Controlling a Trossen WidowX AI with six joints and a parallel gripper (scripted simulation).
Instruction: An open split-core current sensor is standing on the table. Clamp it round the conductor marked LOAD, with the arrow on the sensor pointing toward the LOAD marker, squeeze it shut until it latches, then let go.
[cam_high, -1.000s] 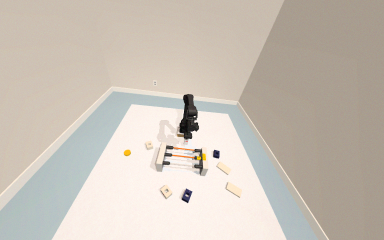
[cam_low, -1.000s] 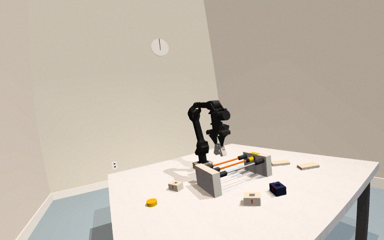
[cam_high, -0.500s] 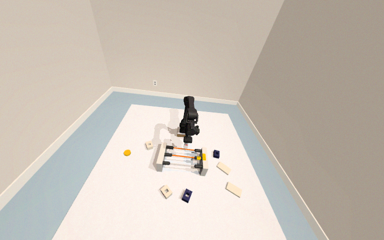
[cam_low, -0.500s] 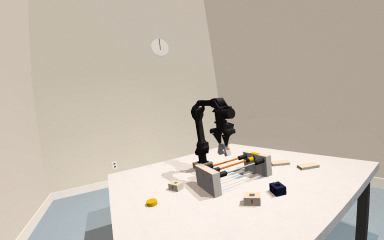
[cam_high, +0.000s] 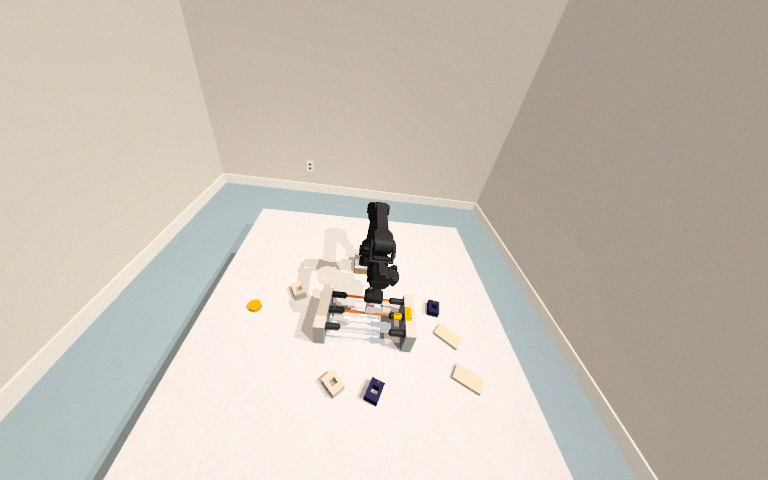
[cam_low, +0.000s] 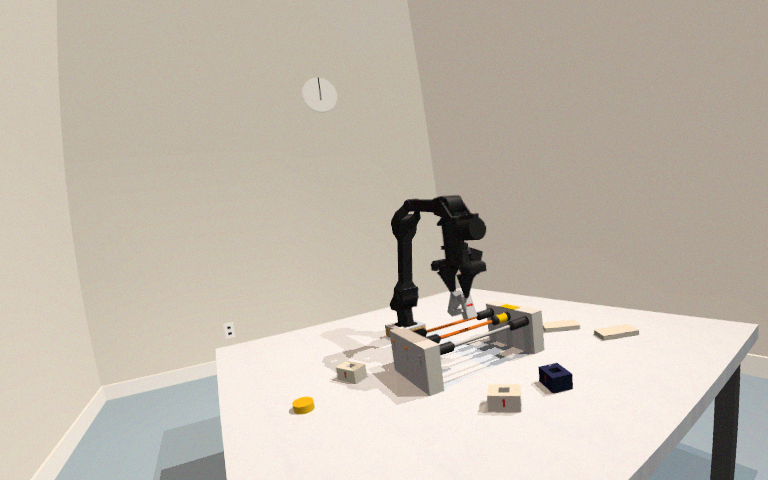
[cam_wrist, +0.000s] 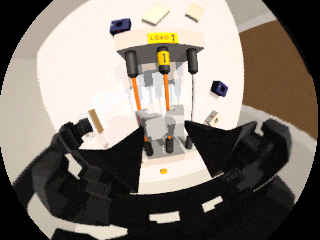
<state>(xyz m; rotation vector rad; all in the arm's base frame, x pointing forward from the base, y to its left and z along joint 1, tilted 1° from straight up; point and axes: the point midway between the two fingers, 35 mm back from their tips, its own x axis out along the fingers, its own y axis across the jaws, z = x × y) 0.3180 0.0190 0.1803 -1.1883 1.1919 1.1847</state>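
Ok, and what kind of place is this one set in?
Probably a lab or test room: a black robot arm stands on a plain table, facing a conductor rack labelled LOAD, with a wall clock behind.

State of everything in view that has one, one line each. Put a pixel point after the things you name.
gripper (cam_low: 459, 293) (cam_wrist: 164, 126): shut on the current sensor, fingers apart
current sensor (cam_low: 468, 307): held above the table, open, not latched
LOAD conductor (cam_high: 362, 311) (cam_low: 465, 329) (cam_wrist: 167, 92): strung between the end blocks, sensor not clamped round it
yellow disc (cam_high: 254, 305) (cam_low: 303, 405): lying flat on the table
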